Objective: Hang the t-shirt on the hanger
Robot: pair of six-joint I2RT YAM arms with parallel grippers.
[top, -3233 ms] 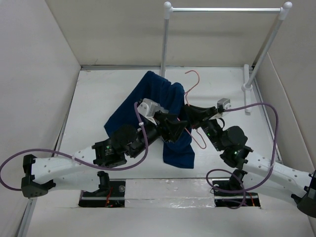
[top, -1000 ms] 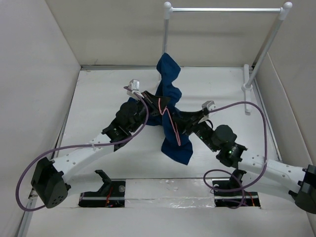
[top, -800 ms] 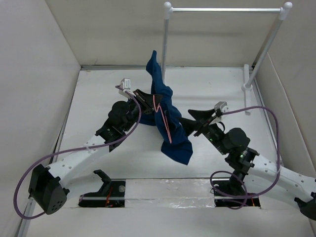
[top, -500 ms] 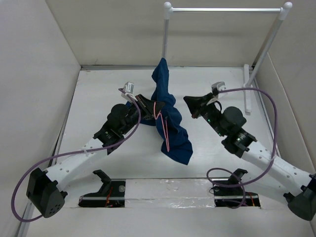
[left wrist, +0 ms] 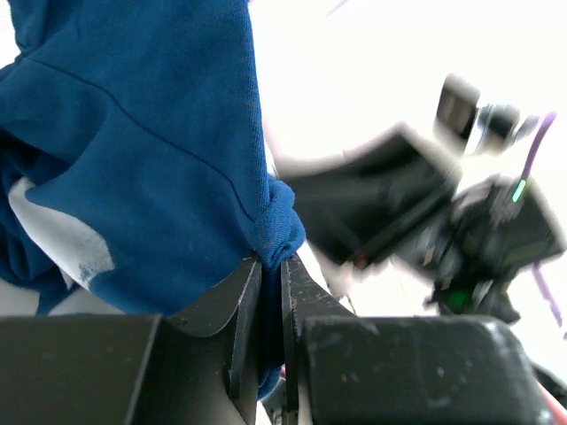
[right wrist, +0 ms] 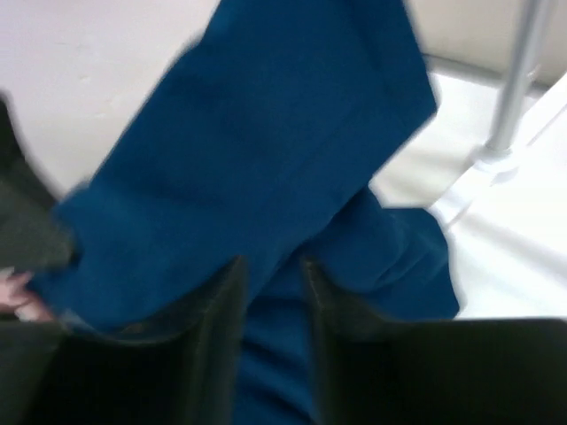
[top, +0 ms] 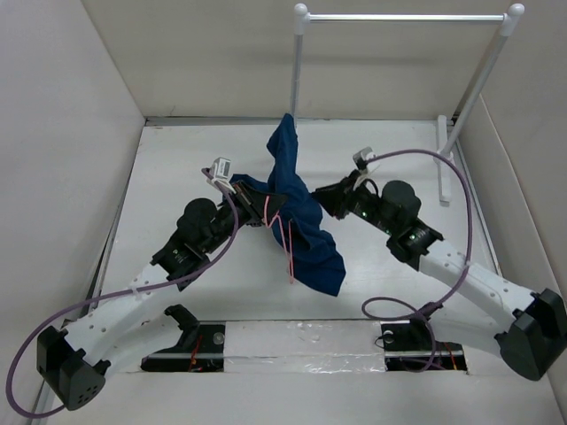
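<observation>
The navy t-shirt (top: 301, 226) hangs bunched in mid-air over the table's middle, one end pointing up toward the rack. My left gripper (top: 266, 202) is shut on a fold of it; in the left wrist view the jaws (left wrist: 270, 259) pinch blue cloth, with the white graphic (left wrist: 62, 239) to the left. The pink hanger (top: 289, 243) dangles by the shirt's left side just below that gripper. My right gripper (top: 321, 199) is at the shirt's right edge. In its own view the fingers (right wrist: 221, 301) are nearly shut, with blurred t-shirt cloth (right wrist: 266, 159) in and beyond the gap.
The tall white rack (top: 297, 71) stands at the back right, its foot (right wrist: 496, 159) close behind the shirt. Purple cables (top: 461, 168) loop over both arms. White walls close in the table on the left, back and right.
My right gripper let go, pulled back to the right, then came in again at the shirt's right edge. The left arm drew the shirt and hanger slightly left and down.
</observation>
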